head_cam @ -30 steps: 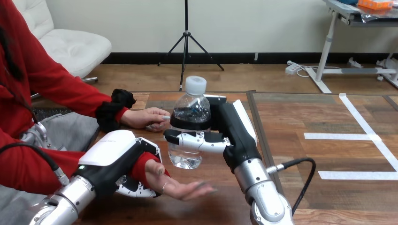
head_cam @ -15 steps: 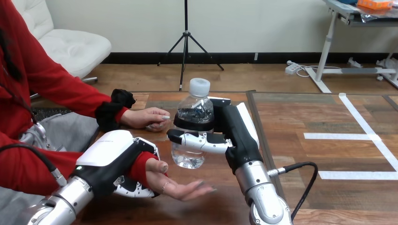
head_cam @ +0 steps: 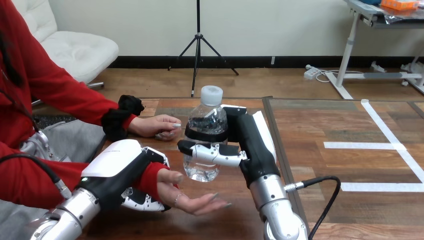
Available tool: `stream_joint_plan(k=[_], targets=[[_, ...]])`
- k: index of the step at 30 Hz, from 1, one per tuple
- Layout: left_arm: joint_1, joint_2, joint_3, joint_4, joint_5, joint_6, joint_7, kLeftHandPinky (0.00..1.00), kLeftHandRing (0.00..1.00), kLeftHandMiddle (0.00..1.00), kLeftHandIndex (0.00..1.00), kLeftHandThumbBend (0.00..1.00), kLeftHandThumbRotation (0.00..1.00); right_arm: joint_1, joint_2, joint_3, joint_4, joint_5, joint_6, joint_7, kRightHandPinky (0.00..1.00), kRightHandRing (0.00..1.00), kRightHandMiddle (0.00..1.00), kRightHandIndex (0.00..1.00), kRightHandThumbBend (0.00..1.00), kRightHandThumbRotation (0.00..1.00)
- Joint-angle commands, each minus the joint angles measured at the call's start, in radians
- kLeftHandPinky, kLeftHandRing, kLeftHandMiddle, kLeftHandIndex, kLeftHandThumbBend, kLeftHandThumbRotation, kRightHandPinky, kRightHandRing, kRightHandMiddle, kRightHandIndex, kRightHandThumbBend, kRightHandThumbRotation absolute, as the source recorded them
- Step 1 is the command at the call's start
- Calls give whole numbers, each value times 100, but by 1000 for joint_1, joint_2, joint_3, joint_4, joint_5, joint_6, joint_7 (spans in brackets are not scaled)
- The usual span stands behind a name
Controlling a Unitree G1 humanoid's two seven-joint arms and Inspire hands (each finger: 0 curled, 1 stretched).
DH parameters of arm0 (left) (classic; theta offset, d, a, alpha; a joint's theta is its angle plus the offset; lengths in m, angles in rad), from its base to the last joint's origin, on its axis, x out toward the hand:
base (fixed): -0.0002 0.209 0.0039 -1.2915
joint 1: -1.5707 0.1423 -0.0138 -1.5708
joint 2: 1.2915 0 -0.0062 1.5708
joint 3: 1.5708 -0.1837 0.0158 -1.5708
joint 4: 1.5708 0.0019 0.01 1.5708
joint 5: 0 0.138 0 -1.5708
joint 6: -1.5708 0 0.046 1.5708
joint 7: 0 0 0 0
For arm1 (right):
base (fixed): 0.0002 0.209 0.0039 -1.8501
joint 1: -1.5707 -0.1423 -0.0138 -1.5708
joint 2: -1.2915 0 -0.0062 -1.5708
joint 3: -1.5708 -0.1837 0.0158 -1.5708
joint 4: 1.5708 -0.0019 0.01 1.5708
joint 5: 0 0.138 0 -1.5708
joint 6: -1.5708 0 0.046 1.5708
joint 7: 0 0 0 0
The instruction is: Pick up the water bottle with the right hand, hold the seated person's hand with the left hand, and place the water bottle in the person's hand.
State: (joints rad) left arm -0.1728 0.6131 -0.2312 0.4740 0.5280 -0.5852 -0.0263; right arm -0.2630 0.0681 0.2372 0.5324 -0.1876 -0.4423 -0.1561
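The water bottle (head_cam: 204,131) is a clear plastic one with a white screw cap, a dark label band round its shoulder and ribbed walls below. Its lower part looks see-through and glassy. It leans slightly, cap toward the right, near the middle of the counter (head_cam: 325,165), to the left of the dark seam that crosses the wood.

The right robot hand (head_cam: 251,145) grips the water bottle from the right. Black-and-white fingers wrap across the front of its body just under the label, and the black palm sits against its right side. The silver forearm runs down to the near edge.

The bottle's base is just beyond the thumb of the person's near hand (head_cam: 189,199). That hand lies palm up and open, fingers pointing right, low over the counter. Whether the base touches the thumb cannot be told.

The left robot hand (head_cam: 120,167) is closed round the wrist of that near hand, over the red sleeve. Its white shell is on top and its fingers curl underneath.

The person's far hand (head_cam: 156,125) rests on the counter's left side, just left of the bottle's upper part and apart from it.
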Motion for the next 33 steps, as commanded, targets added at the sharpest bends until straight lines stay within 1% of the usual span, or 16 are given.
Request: stream_joint_plan(k=[1,7,12,16,18,21,24,28,33], targets=[[-90,-29,18,-58,-22,4,-2,25,33,41,43,72,11,7,109,21,-93,3,6,-33,9,14,19,22,67,0],[-109,-46,13,-39,-23,5,-1,26,34,43,44,72,10,27,120,41,-134,-9,53,-66,9,14,20,22,67,0],[-120,-55,10,-38,-26,25,-15,27,35,43,43,72,9,39,126,57,-162,-7,84,-89,10,15,21,23,68,0],[-131,-65,7,-28,-24,27,-14,27,35,43,42,72,8,54,135,73,-193,-8,106,-111,10,15,21,23,68,0],[-139,-69,4,-20,-15,27,-8,28,35,43,43,72,8,69,145,82,-218,0,124,-119,11,16,21,23,69,0],[-151,-76,0,-5,-15,18,-5,28,35,42,43,73,6,93,153,105,-255,-3,139,-134,11,16,22,23,69,0],[-160,-81,-4,2,-9,21,-4,28,35,42,43,74,6,116,154,132,-285,-18,147,-151,11,16,22,23,69,0],[-171,-88,-7,8,1,23,3,28,35,42,44,74,5,154,149,170,-318,-30,138,-163,11,16,22,23,70,0],[-183,-95,-8,13,9,32,3,28,35,42,44,71,2,192,136,209,-362,-49,151,-173,11,16,21,23,70,0]])
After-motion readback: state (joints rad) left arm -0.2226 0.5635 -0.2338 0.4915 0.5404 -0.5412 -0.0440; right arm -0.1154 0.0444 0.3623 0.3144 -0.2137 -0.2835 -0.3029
